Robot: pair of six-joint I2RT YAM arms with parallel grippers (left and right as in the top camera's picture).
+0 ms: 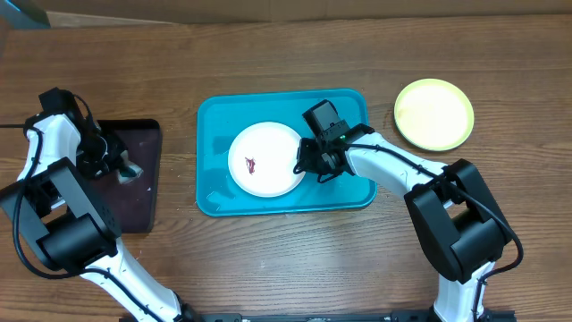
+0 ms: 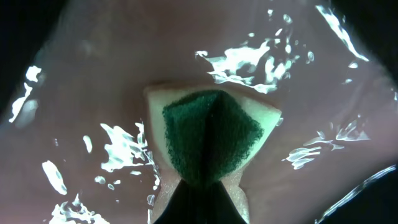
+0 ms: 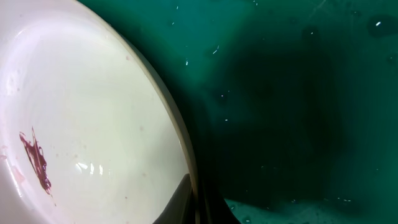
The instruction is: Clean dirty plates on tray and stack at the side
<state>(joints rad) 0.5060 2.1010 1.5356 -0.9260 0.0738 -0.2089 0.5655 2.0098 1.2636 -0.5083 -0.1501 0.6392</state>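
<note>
The yellow-green plate [image 1: 434,114] looks clean and sits on the table, off to the side. The white plate [image 1: 259,156] is not done: it lies in the blue tray [image 1: 214,199] with a dark red smear [image 1: 251,165]. The right gripper [image 1: 306,164] pinches its rim tight. The left gripper [image 1: 123,168] squeezes a sponge [image 2: 211,134] over the wet black tray [image 1: 143,206]

The counter [image 1: 268,54] is matt brown wood with visible grain; the turquoise tray [image 1: 214,116] is smooth, glossy plastic; the white plate [image 1: 268,152] is smooth, faintly shiny plastic; the sponge [image 2: 211,137] is pale soft foam faced with rough green scouring fibre; the black tray [image 1: 143,179] glistens wet.
</note>
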